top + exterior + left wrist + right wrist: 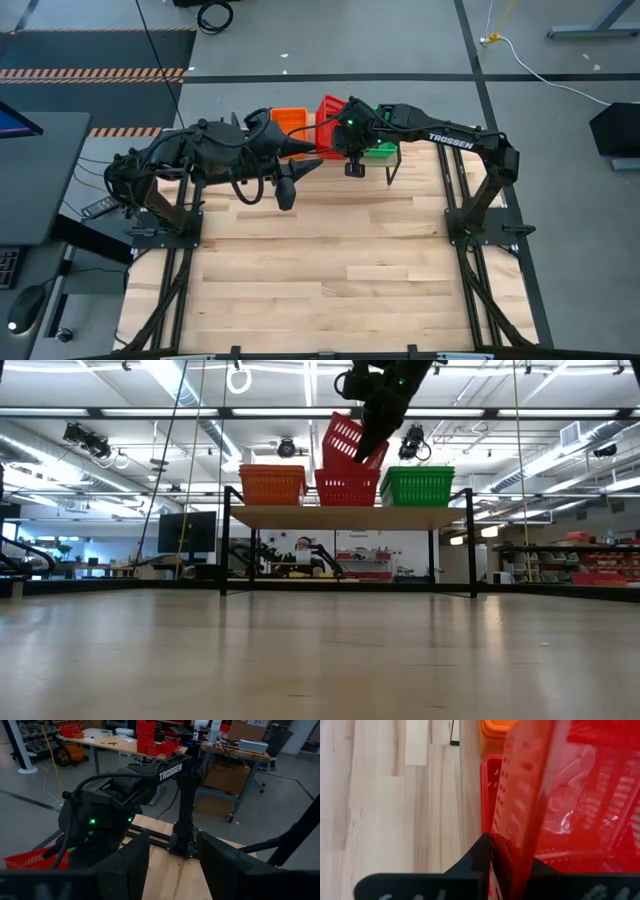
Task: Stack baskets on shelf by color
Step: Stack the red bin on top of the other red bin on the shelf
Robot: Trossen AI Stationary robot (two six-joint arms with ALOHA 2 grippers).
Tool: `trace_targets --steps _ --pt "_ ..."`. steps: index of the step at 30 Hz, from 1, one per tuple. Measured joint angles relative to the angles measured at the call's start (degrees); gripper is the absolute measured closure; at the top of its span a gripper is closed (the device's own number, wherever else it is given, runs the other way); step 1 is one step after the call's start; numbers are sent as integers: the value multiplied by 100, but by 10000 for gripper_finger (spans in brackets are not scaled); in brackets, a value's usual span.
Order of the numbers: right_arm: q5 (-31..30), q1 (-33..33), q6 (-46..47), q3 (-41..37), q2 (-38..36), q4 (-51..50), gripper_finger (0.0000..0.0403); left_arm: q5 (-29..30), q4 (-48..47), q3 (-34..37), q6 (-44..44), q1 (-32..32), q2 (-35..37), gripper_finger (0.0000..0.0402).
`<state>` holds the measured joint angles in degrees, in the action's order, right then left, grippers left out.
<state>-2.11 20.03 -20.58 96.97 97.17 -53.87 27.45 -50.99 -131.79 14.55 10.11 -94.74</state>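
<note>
The right gripper (512,870) pinches the wall of a tilted red basket (352,440) above the red stack (346,487) on the shelf (350,516), while the left gripper (172,865) waits open nearby.

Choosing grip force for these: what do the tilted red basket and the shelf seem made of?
Tilted red basket: seemingly thin glossy plastic, with perforated walls that light passes through. Shelf: the top looks like light matte wood; the thin black legs are probably metal.
</note>
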Motion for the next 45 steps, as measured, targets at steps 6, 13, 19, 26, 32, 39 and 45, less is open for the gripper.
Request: trace_targets --steps 6,13,19,26,32,39,45 --pt "-60 0 2 46 0 -19 338 1 -6 0 -11 -2 0 230" --pt "-146 0 2 325 0 -20 310 3 -8 0 -13 -2 0 230" --pt "-142 0 -33 439 -11 -42 309 3 -8 0 -13 -2 0 230" --pt "-154 -70 -1245 330 -9 -210 312 3 -8 0 15 13 -1 230" --pt "-297 -80 -1349 330 -9 -145 315 2 -2 0 45 13 -1 230" --pt "-270 2 -1512 330 -9 -197 314 1 -2 0 105 13 0 230" --pt "-42 -41 -2019 330 7 -202 314 1 -2 0 85 13 0 230"
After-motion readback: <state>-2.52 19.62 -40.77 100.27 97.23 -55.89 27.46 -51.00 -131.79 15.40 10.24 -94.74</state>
